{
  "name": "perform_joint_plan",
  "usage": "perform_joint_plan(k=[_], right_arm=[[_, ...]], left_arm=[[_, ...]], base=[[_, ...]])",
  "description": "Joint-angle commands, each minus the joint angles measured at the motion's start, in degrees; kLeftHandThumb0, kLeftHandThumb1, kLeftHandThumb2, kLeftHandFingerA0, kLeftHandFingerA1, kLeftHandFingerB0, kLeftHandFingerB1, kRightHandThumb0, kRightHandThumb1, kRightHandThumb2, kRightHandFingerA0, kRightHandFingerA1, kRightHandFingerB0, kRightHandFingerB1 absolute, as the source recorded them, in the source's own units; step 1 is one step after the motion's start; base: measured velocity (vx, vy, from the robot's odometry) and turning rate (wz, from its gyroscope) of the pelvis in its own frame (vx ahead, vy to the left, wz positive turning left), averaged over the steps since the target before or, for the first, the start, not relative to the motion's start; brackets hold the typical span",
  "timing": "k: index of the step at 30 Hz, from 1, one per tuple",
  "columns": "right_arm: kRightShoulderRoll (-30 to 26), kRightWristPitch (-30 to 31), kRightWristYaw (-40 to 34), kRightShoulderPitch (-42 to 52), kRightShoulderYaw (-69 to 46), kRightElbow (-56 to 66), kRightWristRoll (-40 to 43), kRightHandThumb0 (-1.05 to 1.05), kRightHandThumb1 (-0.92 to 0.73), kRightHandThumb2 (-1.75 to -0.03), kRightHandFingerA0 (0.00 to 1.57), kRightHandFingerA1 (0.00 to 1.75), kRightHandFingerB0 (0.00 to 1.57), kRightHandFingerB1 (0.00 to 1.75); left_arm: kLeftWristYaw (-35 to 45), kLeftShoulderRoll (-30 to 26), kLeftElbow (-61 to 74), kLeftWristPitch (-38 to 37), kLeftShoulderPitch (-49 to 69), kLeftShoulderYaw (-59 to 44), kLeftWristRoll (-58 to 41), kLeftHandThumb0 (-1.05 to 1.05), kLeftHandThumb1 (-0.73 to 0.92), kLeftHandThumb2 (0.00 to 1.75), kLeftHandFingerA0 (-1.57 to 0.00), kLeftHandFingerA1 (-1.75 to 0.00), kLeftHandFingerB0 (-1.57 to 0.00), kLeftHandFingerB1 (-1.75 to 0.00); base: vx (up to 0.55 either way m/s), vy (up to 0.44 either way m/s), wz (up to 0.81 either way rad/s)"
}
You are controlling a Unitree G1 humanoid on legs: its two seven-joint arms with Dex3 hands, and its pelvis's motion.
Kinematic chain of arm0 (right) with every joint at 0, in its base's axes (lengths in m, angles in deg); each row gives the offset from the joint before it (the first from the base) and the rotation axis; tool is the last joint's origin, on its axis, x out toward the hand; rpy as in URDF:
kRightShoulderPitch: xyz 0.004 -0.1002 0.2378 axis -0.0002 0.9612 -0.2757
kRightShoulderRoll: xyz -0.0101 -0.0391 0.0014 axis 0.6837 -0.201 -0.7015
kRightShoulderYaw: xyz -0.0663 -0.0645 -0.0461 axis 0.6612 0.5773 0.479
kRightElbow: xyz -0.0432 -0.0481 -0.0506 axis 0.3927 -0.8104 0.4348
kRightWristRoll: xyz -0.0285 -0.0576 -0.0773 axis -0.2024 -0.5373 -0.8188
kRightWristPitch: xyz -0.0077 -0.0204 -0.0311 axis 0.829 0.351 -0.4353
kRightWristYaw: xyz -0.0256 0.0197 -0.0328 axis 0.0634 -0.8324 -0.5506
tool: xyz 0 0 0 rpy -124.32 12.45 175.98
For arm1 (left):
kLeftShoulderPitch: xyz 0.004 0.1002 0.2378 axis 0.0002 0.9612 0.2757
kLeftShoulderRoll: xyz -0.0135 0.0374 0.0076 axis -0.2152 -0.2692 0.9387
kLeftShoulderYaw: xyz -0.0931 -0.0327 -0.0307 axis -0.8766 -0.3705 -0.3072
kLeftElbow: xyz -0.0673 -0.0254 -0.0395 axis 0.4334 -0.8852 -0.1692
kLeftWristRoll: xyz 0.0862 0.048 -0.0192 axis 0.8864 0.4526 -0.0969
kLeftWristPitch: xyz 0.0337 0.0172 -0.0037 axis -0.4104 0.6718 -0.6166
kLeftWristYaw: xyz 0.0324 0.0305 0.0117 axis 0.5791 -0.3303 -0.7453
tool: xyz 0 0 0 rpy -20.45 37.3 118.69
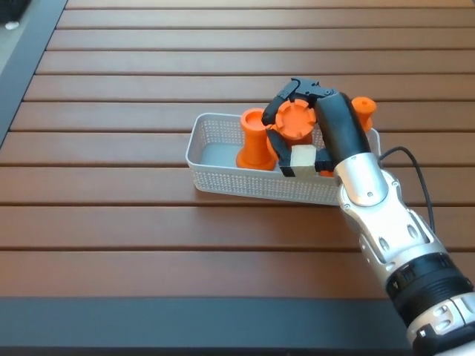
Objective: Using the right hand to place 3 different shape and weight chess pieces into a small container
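Note:
A white mesh basket (pixel 223 180) lies on the slatted wooden table. An orange chess piece (pixel 254 141) stands upright in its middle. My right hand (pixel 312 133) reaches down into the basket's right half, shut on a second orange chess piece (pixel 295 121) whose notched top faces the camera. Another orange bit (pixel 325 172) shows low in the basket by the wrist. A third orange piece (pixel 363 108) is in the basket's right end. My left hand is out of view.
The brown table (pixel 119 222) has a dark front edge (pixel 185 315) and a grey strip along the upper left. A black cable (pixel 415 178) loops off my right forearm.

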Motion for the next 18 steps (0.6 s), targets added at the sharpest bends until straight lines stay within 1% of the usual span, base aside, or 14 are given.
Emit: perform_joint_plan(k=[1, 4, 5, 7, 9, 10, 11, 12, 13, 17, 18], right_arm=[[-0.81, -1.04, -0.95, -1.62, -0.33, -1.74, -1.34, -0.15, -0.59, -1.1, 0.78, 1.73, 0.68, 1.58], [-0.49, -1.37, -1.23, -1.91, -0.62, -2.1, -1.28, -0.15, -0.59, -1.1, 0.78, 1.73, 0.68, 1.58], [-0.3, -2.4, -2.31, -1.87, -0.74, -2.39, -1.52, -0.22, -0.76, -0.78, 0.8, 1.53, 0.6, 0.82], [-0.01, -3.95, -3.94, -1.79, -0.92, -2.81, -1.91, -0.22, -0.76, -0.78, 0.8, 1.53, 0.6, 0.82], [0.04, -4.12, -4.02, -1.85, -1.01, -3.0, -2.01, -0.22, -0.76, -0.78, 0.8, 1.53, 0.6, 0.82], [0.02, -4.05, -4.66, -1.66, -0.03, -2.55, -3.3, -0.37, -0.61, -0.58, 0.28, 0.85, 0.18, 0.37], [0.01, -4.0, -5.16, -1.51, 0.71, -2.22, -4.27, -0.37, -0.61, -0.58, 0.28, 0.85, 0.18, 0.37], [-0.28, -3.28, -5.07, -1.4, 2.09, -1.43, -5.85, -0.41, -0.59, -0.58, 0.16, 0.78, 0.1, 0.36], [-0.53, -2.8, -4.63, -1.31, 2.91, -0.99, -6.51, -0.47, -0.55, -0.58, 0.0, 0.45, 0.07, 0.32], [-0.82, -2.33, -4.47, -1.08, 3.98, -0.39, -7.05, -0.47, -0.55, -0.58, 0.0, 0.45, 0.07, 0.32], [-1.25, -1.11, -5.44, -1.6, 5.03, -0.46, -8.69, -0.52, -0.54, -0.56, 0.0, 0.3, 0.08, 0.34]], left_arm=[[0.13, -0.13, -0.39, 2.09, 0.93, 0.08, 0.09, -0.11, 0.05, 1.69, -1.51, -1.32, -1.44, -1.22], [0.09, -0.08, -0.32, 2.62, 0.91, -0.13, -0.2, -0.11, 0.05, 1.69, -1.51, -1.32, -1.44, -1.22], [0.05, -0.19, -0.31, 2.48, 0.88, -0.06, -0.08, -0.13, 0.05, 1.65, -1.51, -1.29, -1.48, -1.24], [-0.01, -0.35, -0.3, 2.29, 0.8, 0.05, 0.09, -0.13, 0.05, 1.65, -1.51, -1.29, -1.48, -1.24], [-0.01, -0.35, -0.3, 2.29, 0.81, 0.06, 0.08, -0.13, 0.05, 1.65, -1.51, -1.29, -1.48, -1.24], [0.54, -0.22, -0.34, 2.32, 0.81, -0.27, -0.38, -0.15, -0.01, 1.69, -1.57, -1.33, -1.55, -1.22], [0.95, -0.12, -0.37, 2.33, 0.81, -0.52, -0.73, -0.15, -0.01, 1.69, -1.57, -1.33, -1.55, -1.22], [0.86, -0.12, -0.42, 2.26, 0.87, -0.4, -0.57, -0.16, -0.02, 1.69, -1.54, -1.29, -1.51, -1.21], [0.35, -0.1, -0.41, 2.2, 1.11, -0.12, -0.14, -0.05, 0.43, 1.23, -1.48, -1.36, -1.5, -1.35], [-0.13, 0.0, -0.36, 2.16, 1.46, 0.14, 0.13, -0.05, 0.43, 1.23, -1.48, -1.36, -1.5, -1.35], [-0.24, -0.2, -0.43, 1.56, 1.81, 0.37, 0.47, -0.11, 0.0, 1.7, -1.57, -1.24, -1.53, -1.16]], base=[[0.0, 0.0, 0.0], [0.0, 0.0, 0.0], [0.0, 0.0, 0.0], [0.0, 0.0, 0.0], [0.0, 0.0, 0.0], [0.0, 0.0, 0.0], [0.0, 0.0, 0.0], [0.0, 0.0, 0.0], [0.0, 0.0, 0.0], [0.0, 0.0, 0.0], [0.0, 0.0, 0.0]])
